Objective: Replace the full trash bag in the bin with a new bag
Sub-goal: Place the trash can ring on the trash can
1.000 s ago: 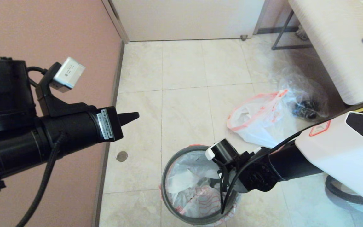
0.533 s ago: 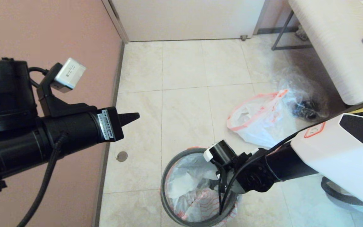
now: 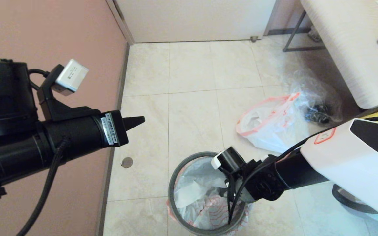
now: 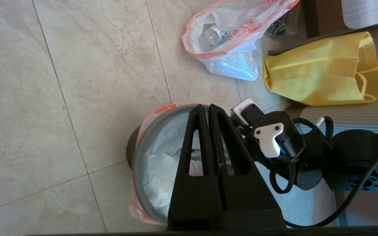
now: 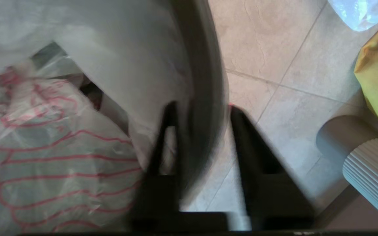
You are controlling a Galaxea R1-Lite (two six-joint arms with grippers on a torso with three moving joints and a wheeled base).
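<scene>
The small black bin (image 3: pixel 172 183) stands on the tiles at the bottom of the head view, a dark-grey rim ring (image 5: pixel 205 82) on its top. The new bag (image 3: pixel 205 206), white with red drawings, lines the inside (image 5: pixel 61 157). My right gripper (image 5: pixel 203 108) is open and straddles the ring at the bin's right side, one finger inside and one outside. The full trash bag (image 3: pixel 267 126), with a pink-red band and a bottle showing (image 4: pixel 221 36), lies on the floor beyond the bin. My left gripper (image 3: pixel 136 122) is shut and empty, held high at the left (image 4: pixel 206 106).
A yellow bag (image 4: pixel 323 72) lies by my base, right of the bin. A clear plastic bag (image 3: pixel 317 98) sits under the pale table (image 3: pixel 349 49). A pink wall (image 3: pixel 44 29) runs along the left. A round floor drain (image 3: pixel 127 162) is near the skirting.
My right arm has edged a little left at the bin's rim, and the ring has bobbed slightly. The left arm has stayed put.
</scene>
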